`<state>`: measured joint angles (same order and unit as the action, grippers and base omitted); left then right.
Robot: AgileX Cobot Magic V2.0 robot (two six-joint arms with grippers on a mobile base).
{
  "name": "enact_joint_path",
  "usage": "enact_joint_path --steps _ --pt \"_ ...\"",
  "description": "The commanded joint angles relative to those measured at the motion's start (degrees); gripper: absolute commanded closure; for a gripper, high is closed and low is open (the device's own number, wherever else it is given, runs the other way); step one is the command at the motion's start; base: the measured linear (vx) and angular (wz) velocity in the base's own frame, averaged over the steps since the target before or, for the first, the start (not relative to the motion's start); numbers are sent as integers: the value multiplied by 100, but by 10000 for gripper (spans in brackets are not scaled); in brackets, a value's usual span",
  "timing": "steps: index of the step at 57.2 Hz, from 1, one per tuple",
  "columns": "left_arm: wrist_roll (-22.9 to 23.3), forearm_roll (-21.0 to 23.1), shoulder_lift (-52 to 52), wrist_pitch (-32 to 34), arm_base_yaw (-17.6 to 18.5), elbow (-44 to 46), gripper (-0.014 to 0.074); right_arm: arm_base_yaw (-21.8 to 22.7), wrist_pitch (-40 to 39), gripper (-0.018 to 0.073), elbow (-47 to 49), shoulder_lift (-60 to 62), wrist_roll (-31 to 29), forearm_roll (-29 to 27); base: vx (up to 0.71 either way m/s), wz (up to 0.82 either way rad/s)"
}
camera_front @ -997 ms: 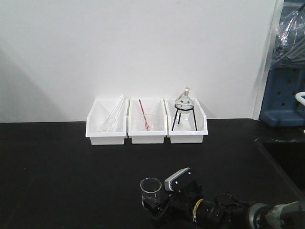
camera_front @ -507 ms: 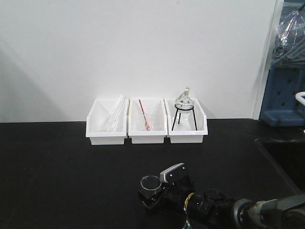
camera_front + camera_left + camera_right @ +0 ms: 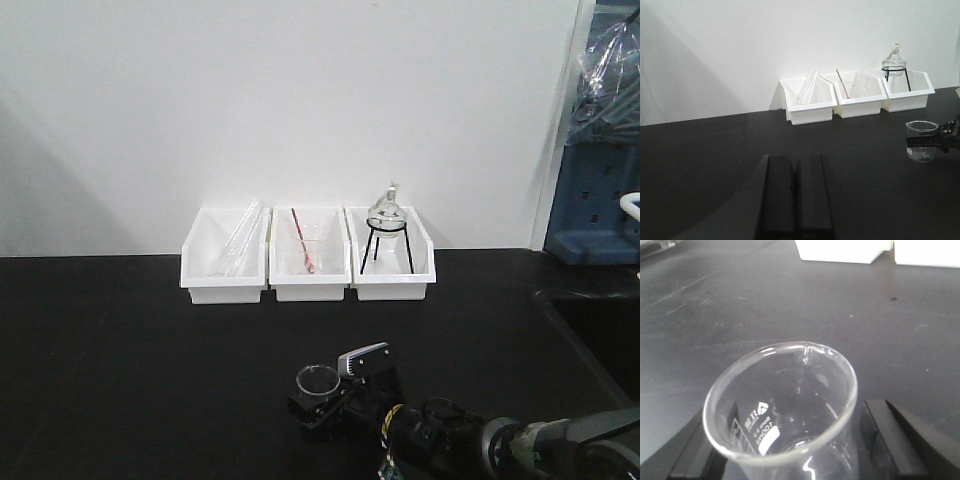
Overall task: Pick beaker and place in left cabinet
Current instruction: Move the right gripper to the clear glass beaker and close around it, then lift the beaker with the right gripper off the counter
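Front high, facing wall (image 3: 300,100); wrists low; all share beaker (image 3: 921,142).

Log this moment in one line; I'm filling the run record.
right claw: straddling beaker, grip unclear | beaker: upright on black counter | left claw: shut, empty

1. A plain white wall (image 3: 300,100) fills the back, softly shadowed at left.
2. A matte black countertop (image 3: 120,350) meets its base.
3. At far right stands a blue unit (image 3: 598,205), with crumpled clear plastic (image 3: 608,60) above.
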<state>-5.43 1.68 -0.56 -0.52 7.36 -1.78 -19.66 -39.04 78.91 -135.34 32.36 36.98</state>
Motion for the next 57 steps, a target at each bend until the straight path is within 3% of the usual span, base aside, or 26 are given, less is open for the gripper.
enact_joint_path --steps 1,7,26,44,57 --pt "17 42 -120 479 11 -93 595 3 -429 19 177 362 -8 -95 0 0" --pt "17 42 -120 479 11 -93 595 3 -465 77 177 370 -8 10 0 0" --pt "17 42 -120 479 11 -93 595 3 -335 389 177 920 45 682 0 0" --pt "17 42 -120 479 11 -93 595 -2 169 415 177 2052 745 874 0 0" --pt "17 42 -120 479 11 -93 595 -276 1096 414 177 3094 1600 1750 0 0"
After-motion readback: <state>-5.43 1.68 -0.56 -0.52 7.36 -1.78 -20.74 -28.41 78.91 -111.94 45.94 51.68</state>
